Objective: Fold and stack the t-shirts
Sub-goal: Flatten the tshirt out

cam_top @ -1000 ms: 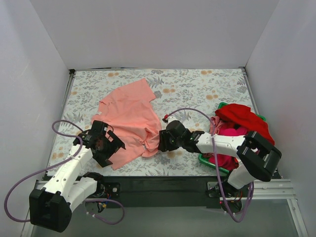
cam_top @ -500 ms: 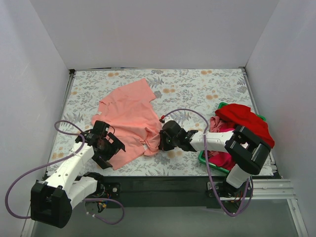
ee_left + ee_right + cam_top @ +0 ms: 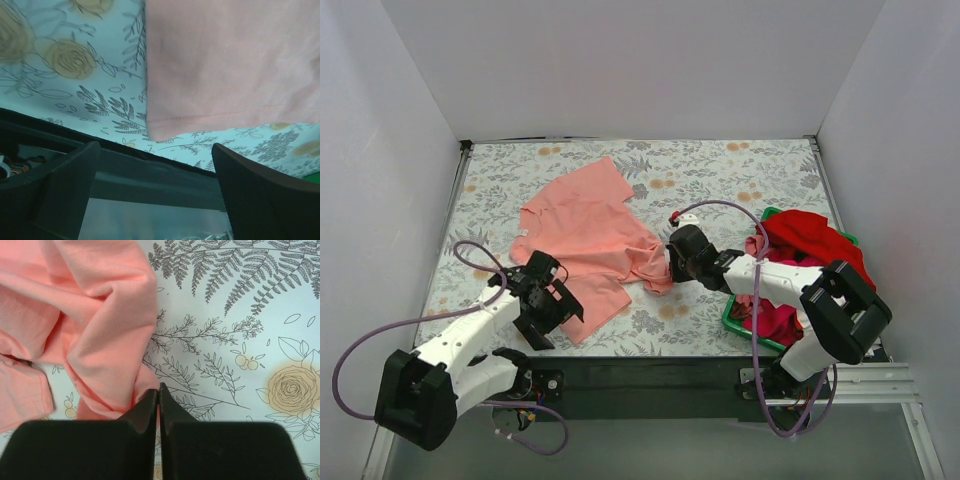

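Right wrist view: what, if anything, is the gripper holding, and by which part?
The right gripper is shut on the salmon-pink t-shirt, pinching a bunched fold of its cloth between the fingertips.

One salmon-pink t-shirt (image 3: pixel 585 225), one red t-shirt (image 3: pixel 810 240), one magenta t-shirt (image 3: pixel 776 322), one basket (image 3: pixel 729 321), two arms (image 3: pixel 470 335) (image 3: pixel 775 285).

Rumpled salmon t-shirt (image 3: pixel 588 235), green basket (image 3: pixel 729 321) right

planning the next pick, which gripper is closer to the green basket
Right. The right gripper is just left of the green basket, shut on the salmon-pink t-shirt; the left gripper is open, beyond the shirt at its near-left corner.
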You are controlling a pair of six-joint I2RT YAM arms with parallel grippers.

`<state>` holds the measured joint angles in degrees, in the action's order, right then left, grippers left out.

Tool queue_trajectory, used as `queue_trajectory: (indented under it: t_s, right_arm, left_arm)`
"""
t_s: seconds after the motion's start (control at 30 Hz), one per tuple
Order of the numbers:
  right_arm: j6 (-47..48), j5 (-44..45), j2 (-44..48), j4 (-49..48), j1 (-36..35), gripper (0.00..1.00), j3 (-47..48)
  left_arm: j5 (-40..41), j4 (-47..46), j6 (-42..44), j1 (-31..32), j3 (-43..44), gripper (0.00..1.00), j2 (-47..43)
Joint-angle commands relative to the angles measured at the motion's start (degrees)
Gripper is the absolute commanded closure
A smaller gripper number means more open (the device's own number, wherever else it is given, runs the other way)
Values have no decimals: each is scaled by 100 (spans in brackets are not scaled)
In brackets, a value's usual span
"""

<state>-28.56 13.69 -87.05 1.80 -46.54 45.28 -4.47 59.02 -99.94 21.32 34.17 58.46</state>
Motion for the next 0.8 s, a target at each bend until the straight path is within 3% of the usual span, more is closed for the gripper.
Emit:
queue_trajectory:
  t_s: [0.0, 0.17, 0.27, 0.4, 0.67, 0.77]
  right_arm:
    - [254, 151, 109, 101, -30, 99, 131]
    - [289, 28, 126, 110, -30, 99, 87]
    - [289, 11, 197, 110, -21, 99, 17]
    - [280, 2, 346, 118, -30, 99, -124]
    - [280, 2, 548, 180, -30, 99, -282]
    - [280, 45, 618, 215, -30, 99, -318]
  left_arm:
    - [-274, -347, -429, 538, -270, 8, 174]
    - [51, -549, -684, 1189, -87, 11, 850]
    - [305, -647, -834, 1392, 36, 23, 1210]
    - [772, -830, -992, 1480, 89, 37, 1571]
    - [983, -1244, -843, 1480, 283, 40, 2029]
    - [1018, -1349, -790, 1471, 318, 49, 2292]
